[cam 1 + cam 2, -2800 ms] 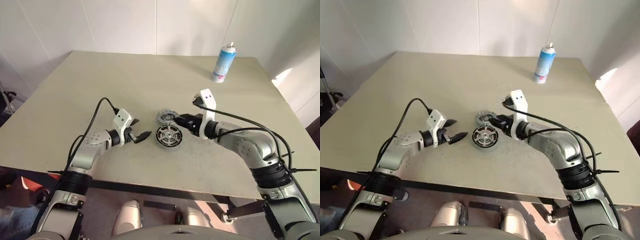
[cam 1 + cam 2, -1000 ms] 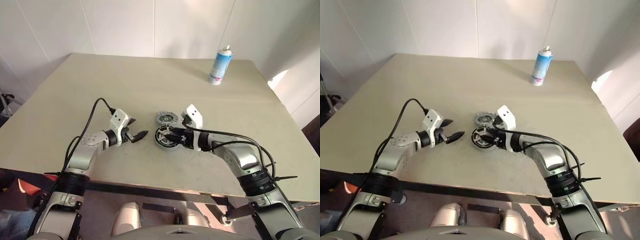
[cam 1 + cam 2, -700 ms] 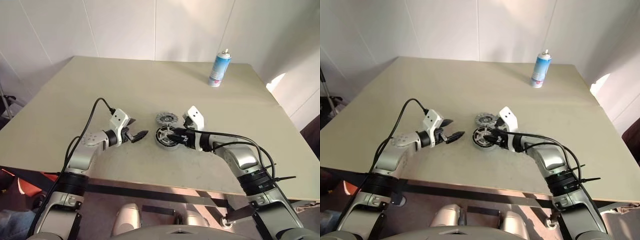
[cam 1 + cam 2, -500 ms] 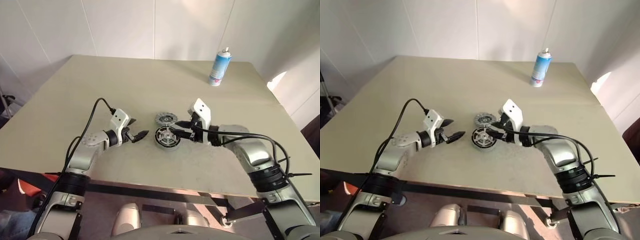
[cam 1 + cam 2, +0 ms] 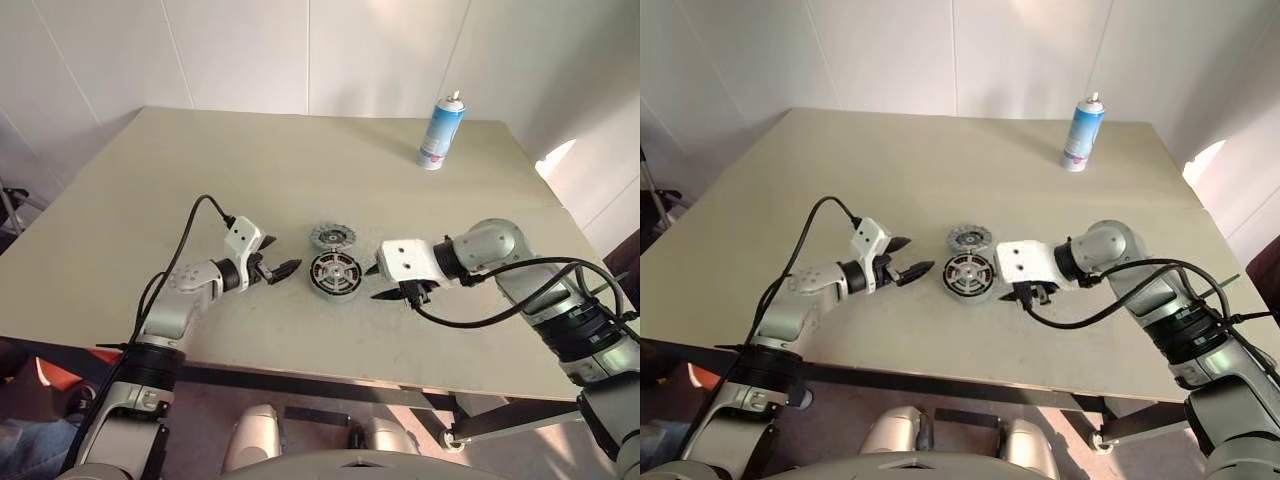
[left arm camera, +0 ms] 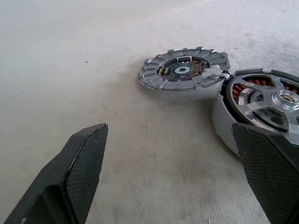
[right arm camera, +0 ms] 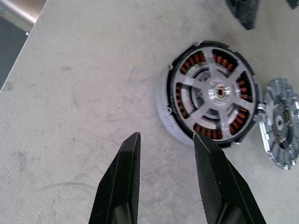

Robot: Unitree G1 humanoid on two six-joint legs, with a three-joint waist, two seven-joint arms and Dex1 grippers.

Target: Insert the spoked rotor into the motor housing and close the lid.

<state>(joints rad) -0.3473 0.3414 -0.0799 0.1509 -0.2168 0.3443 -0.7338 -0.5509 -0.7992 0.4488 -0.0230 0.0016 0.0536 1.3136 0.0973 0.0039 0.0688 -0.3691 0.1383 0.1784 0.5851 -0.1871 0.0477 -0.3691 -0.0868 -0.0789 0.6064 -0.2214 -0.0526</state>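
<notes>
- Beige bench carries the housing near its middle, lying flat, copper windings showing between silver spokes.
- Rotor sits inside the housing, its spokes and hub face up, black ring level with the housing's rim.
- Lid is held open on its hinge, raised off the bench just behind the housing, on the far side from the robot; in the left wrist view the two rims look to be touching or nearly so. It is not shut on the housing.
- Left pincer hangs low over the bench just left of the housing, pointing toward it. Its fingers stand wide apart and hold nothing; one fingertip is close beside the housing's wall, and I cannot tell whether it touches.
- Right pincer is just right of the housing, angled down toward the bench. Its fingers are partly apart with bare bench between them; they grip nothing. In the right wrist view one fingertip overlaps the housing's edge, but contact cannot be told.
- Blue and white spray can stands upright near the far right corner of the bench, well apart from the motor parts.
</notes>
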